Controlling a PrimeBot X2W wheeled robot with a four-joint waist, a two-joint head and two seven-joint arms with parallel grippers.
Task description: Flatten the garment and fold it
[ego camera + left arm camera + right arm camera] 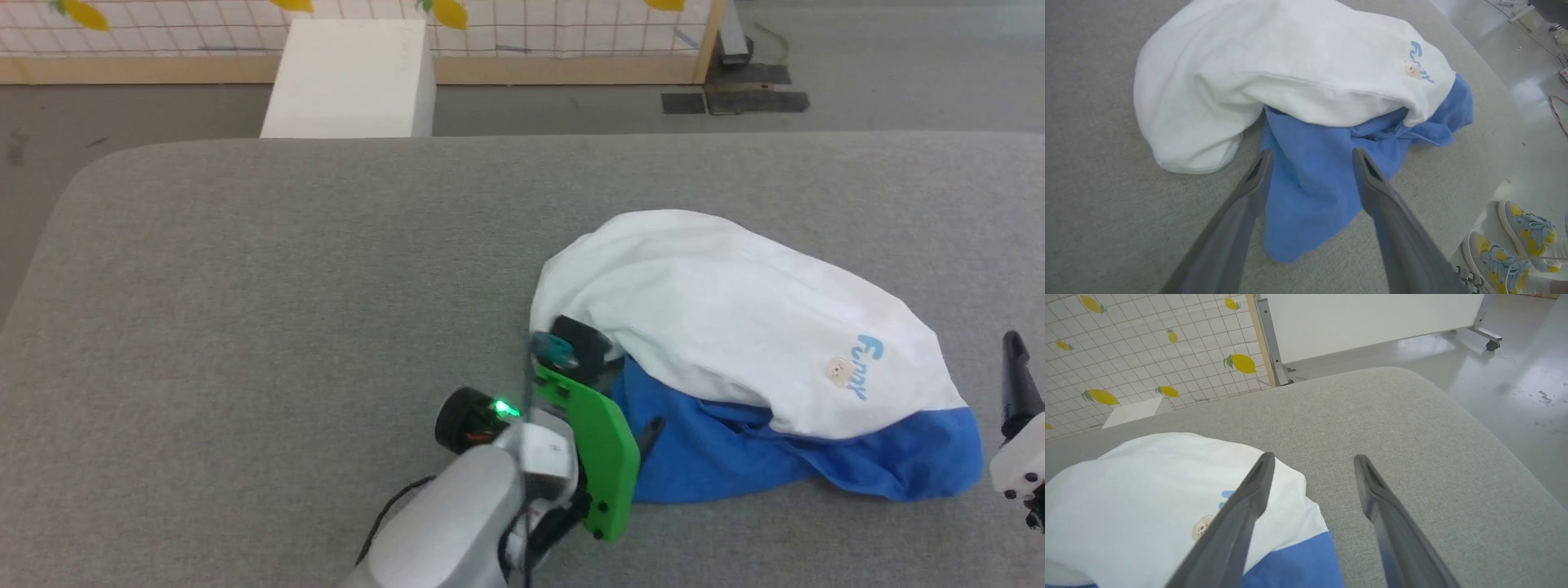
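Observation:
The garment (735, 327) lies in a crumpled heap on the right half of the grey table (245, 286). Its white body is bunched over blue cloth, and the "Funny" lettering (869, 367) faces up. My left gripper (1312, 154) is open, its fingers spread over the blue cloth (1310, 196) at the heap's near left side with nothing pinched between them. In the head view the left gripper (629, 392) pokes in at the garment's left edge. My right gripper (1313, 458) is open and empty above bare table just right of the garment (1147, 490). One of its fingers (1016, 376) shows at the right edge.
A white box (351, 77) stands on the floor beyond the table's far edge, in front of a lemon-patterned partition (531, 24). A person's yellow and grey shoes (1515, 241) stand beside the table's rounded corner. A white panel on wheels (1372, 318) stands past the far right corner.

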